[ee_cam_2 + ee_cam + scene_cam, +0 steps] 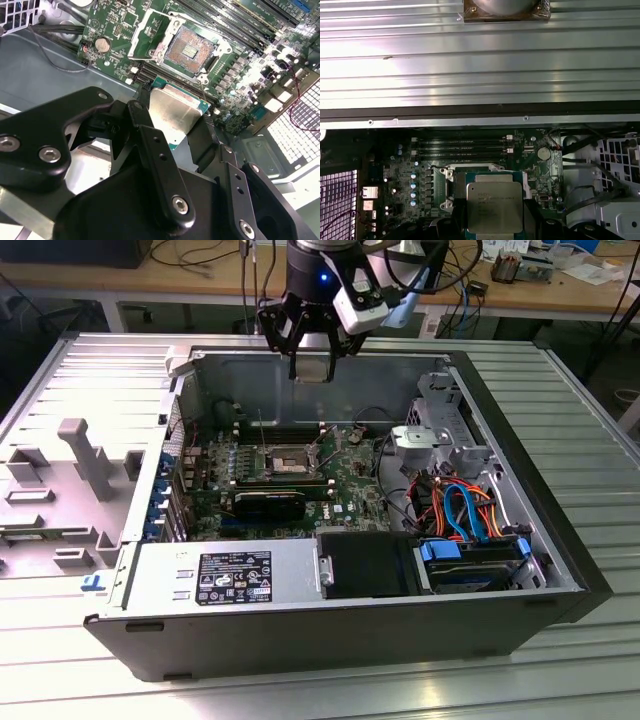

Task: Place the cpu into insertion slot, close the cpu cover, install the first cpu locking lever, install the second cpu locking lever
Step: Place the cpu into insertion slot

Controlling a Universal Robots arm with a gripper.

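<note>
My gripper [312,368] hangs over the far wall of the open computer case, shut on the cpu [175,112], a flat square chip with a silver-grey top. In the first wrist view the cpu [495,207] sits between the black fingers [540,225]. The insertion slot [189,47] lies uncovered on the green board, dark-centred with a silver rim; in the exterior view the insertion slot [285,458] is below and a little nearer than the gripper. The cpu cover [139,40] appears swung open beside the slot.
Long black memory slots [240,25] run beside the socket. A black fan shroud [270,505], a power supply [225,575] and a drive bay with blue and orange cables [465,510] crowd the case. A light grey parts tray [85,455] lies at the exterior view's left.
</note>
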